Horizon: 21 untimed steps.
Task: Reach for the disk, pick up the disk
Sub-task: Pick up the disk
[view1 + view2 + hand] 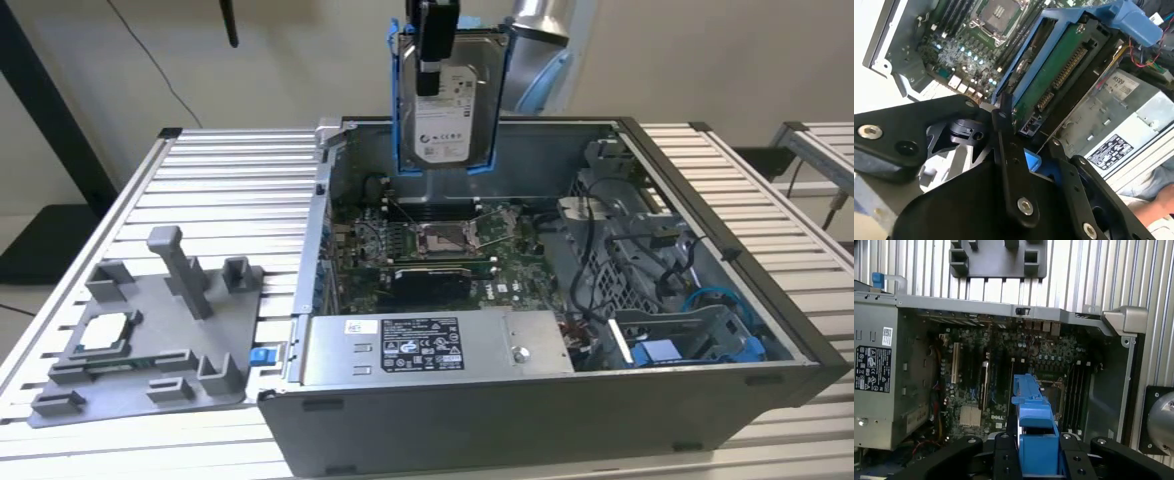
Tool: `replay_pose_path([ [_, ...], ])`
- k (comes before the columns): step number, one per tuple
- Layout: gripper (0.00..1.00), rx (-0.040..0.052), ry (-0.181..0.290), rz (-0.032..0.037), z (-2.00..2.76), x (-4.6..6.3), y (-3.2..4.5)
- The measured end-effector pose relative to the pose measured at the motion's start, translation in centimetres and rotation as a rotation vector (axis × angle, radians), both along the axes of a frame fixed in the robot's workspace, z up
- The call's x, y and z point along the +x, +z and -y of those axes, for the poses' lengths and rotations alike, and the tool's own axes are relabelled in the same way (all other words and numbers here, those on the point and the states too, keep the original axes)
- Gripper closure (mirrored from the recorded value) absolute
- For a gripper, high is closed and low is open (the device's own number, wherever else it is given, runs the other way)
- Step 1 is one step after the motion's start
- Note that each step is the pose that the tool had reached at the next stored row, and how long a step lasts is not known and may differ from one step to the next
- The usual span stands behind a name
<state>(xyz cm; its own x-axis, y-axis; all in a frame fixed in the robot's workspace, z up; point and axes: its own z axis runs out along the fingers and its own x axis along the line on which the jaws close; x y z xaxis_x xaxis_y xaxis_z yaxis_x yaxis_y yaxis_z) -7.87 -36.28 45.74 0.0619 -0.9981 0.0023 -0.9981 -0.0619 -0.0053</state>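
Disk (447,110) hangs upright above the open computer case (747,300), clear of it, long axis vertical, label side out. Pincer (434,45) is clenched on the disk's top edge, so the disk lies straight below it. Second wrist view shows its green circuit board (1064,65). First wrist view shows its blue bracket (1036,430) edge-on over the case's motherboard (1004,370). The case sits on the worktop (227,180).

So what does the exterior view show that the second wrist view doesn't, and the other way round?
Exterior view, not the second wrist view: the disk's white-labelled face, hanging upright above the open case, and a grey fixture at the exterior view's left. Second wrist view, not the exterior: the disk's green circuit board and connector. Both: the pincer shut on the disk, its blue bracket, the motherboard socket and the power supply.
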Motion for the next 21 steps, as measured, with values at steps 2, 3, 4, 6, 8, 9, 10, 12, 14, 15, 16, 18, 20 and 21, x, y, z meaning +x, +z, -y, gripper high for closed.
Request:
replay_pose_path([
  [2, 1.0, -0.0001, 0.0, 0.0, 0.0, 0.4, 0.0],
  [3, 1.0, -0.0003, 0.0, -0.0001, 0.0, 0.5, 0.0],
  [4, 1.0, -0.0006, 0.0, -0.0001, 0.0, 0.7, 0.0],
  [6, 1.0, -0.0011, 0.0, -0.0008, 0.0, 0.9, 0.0],
  [8, 1.0, -0.0012, 0.0, -0.0026, 0.0, 1.2, 0.03],
  [9, 1.0, -0.0012, 0.0, -0.0032, 0.0, 1.2, 0.1],
  [10, 1.0, -0.001, 0.0, -0.0035, 0.0, 1.3, 0.28],
  [12, 1.0, -0.0011, 0.0, -0.0043, 0.0, 1.4, 0.85],
  [14, 1.0, -0.0011, 0.0, -0.005, 0.0, 1.5, 1.44],
  [15, 1.0, -0.0011, 0.0, -0.0055, 0.0, 1.5, 1.76],
  [16, 1.0, -0.0011, 0.0, -0.0061, 0.0, 1.6, 2.05],
  [18, 1.0, -0.0012, 0.0, -0.0076, 0.0, 1.7, 2.65],
  [20, 1.0, -0.0011, 0.0, -0.009, 0.0, 1.8, 3.01],
  [21, 1.0, -0.0011, 0.0, -0.0097, 0.0, 1.8, 3.09],
])
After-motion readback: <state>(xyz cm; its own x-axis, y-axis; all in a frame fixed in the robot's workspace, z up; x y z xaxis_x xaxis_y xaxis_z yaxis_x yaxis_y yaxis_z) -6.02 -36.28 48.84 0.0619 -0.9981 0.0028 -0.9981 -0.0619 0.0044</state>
